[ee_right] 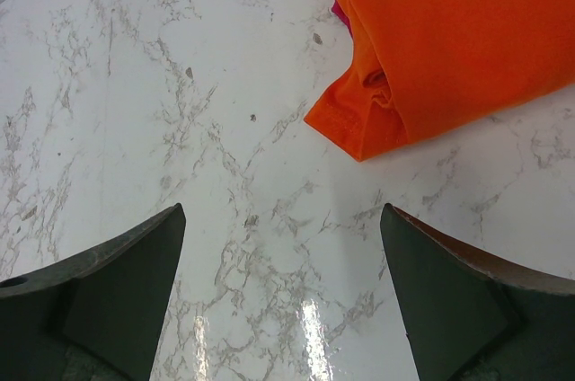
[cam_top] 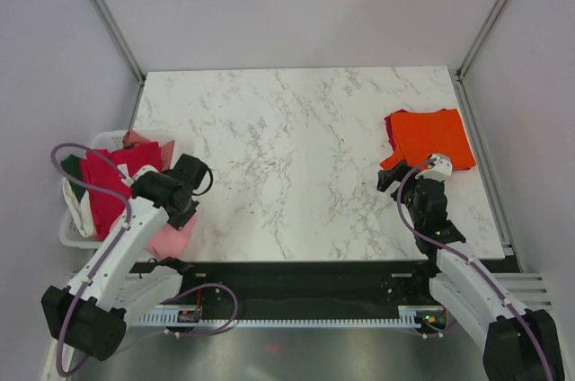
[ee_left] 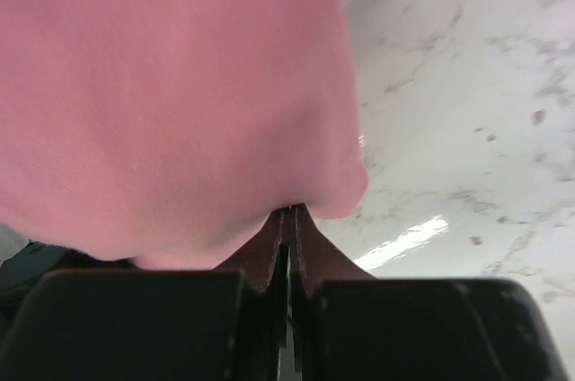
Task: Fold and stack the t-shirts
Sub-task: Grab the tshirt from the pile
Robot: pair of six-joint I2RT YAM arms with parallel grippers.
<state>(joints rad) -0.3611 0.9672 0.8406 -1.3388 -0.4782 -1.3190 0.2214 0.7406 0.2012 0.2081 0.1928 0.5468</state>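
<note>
The left gripper (ee_left: 289, 212), jaws pinching a fold of the light pink t-shirt (ee_left: 162, 93), holds it beside the white basket (cam_top: 106, 140) at the table's (cam_top: 296, 120) left edge, likely to draw it onto open marble for folding. A crimson-red t-shirt (cam_top: 108, 179) heaped in the basket crowds that side. The right gripper (ee_right: 282, 212) hangs spread and empty near the orange t-shirt (ee_right: 449, 39).
</note>
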